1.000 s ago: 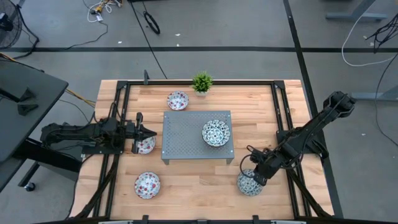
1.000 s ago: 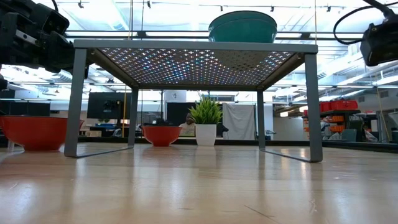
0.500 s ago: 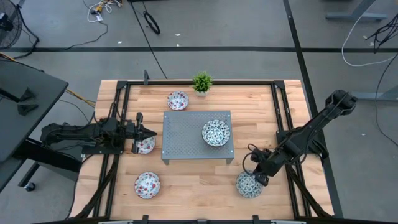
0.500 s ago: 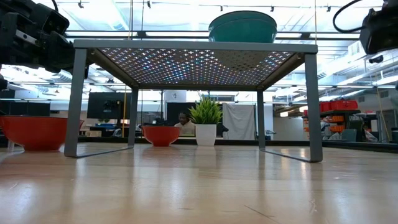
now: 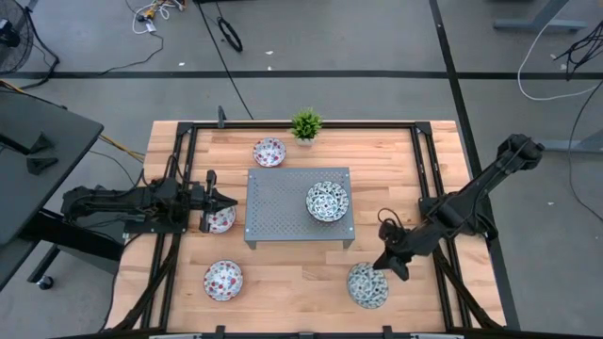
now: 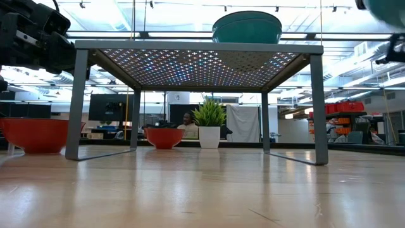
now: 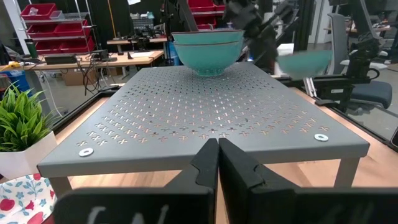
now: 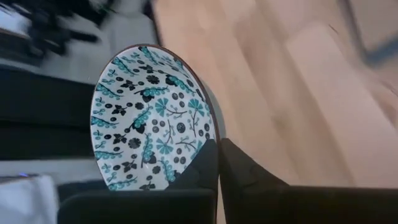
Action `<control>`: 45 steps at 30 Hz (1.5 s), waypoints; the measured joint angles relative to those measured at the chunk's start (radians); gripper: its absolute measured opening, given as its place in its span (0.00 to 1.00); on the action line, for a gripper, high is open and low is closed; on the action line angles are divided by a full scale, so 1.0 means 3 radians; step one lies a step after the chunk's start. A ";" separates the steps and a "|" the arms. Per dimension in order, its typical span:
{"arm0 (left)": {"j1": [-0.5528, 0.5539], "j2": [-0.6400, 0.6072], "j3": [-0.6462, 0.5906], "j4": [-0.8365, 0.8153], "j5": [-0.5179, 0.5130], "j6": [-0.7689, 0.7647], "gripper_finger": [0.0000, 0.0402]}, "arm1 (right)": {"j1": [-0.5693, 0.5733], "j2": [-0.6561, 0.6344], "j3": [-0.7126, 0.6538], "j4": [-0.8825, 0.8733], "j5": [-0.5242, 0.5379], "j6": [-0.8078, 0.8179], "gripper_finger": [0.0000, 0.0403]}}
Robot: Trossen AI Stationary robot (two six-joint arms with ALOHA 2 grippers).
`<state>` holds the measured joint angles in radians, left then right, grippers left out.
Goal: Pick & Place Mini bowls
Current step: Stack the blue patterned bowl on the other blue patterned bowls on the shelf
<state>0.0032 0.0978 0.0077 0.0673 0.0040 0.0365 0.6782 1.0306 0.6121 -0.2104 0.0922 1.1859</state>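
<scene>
My right gripper (image 5: 389,261) is shut on a blue-green patterned mini bowl (image 5: 367,284) near the table's near right corner; in the low view its teal underside (image 6: 387,9) shows high up. Other blue-green bowls (image 5: 327,201) sit stacked on the grey perforated stand (image 5: 283,202). Three red-spotted bowls rest on the table: by the plant (image 5: 269,152), left of the stand (image 5: 221,221), and near the near edge (image 5: 223,280). My left gripper (image 5: 211,201) (image 7: 217,155) is shut and hovers above the bowl left of the stand, touching nothing. My right gripper pinches the blue-green bowl's wall at its rim (image 8: 210,132), one finger (image 8: 200,163) inside the bowl and one outside. The fingers slant down from the table's right side. The bowl is lifted clear of the table and hangs tilted below them.
A small green potted plant (image 5: 306,123) stands behind the stand at the far edge. Black frame rails (image 5: 182,179) run along the table's left and right sides. Bare wood (image 5: 292,282) lies between the stand and the near edge. A person sits far off in the room (image 6: 187,120).
My right gripper has risen, lifting the blue-green bowl clear of the table; the bowl has shifted slightly toward the table's left and near edge.
</scene>
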 joint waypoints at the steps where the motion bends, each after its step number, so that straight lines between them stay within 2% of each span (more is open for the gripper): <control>1: 0.0001 -0.0001 0.0001 -0.0001 0.0000 0.0000 0.05 | -0.0028 -0.0008 0.0002 0.0099 0.0001 -0.0023 0.00; 14: 0.0001 0.0000 -0.0001 0.0000 0.0000 0.0000 0.05 | -0.0479 -0.0006 0.0713 -0.0060 -0.0048 -0.0560 0.00; 26: 0.0001 0.0000 0.0001 0.0000 0.0000 0.0000 0.05 | -0.1006 -0.0005 0.1482 -0.0788 -0.0190 -0.1075 0.00; 36: 0.0001 -0.0001 0.0000 0.0000 0.0000 0.0001 0.05 | -0.1731 -0.0005 0.1789 -0.1059 -0.0496 -0.1429 0.00; 45: 0.0000 -0.0001 0.0000 0.0000 0.0000 0.0000 0.05 | -0.2387 0.0134 0.1941 -0.1279 -0.0975 -0.1451 0.00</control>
<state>0.0034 0.0977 0.0076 0.0672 0.0041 0.0366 -0.0380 1.0707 1.1944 -0.5941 -0.2003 0.7504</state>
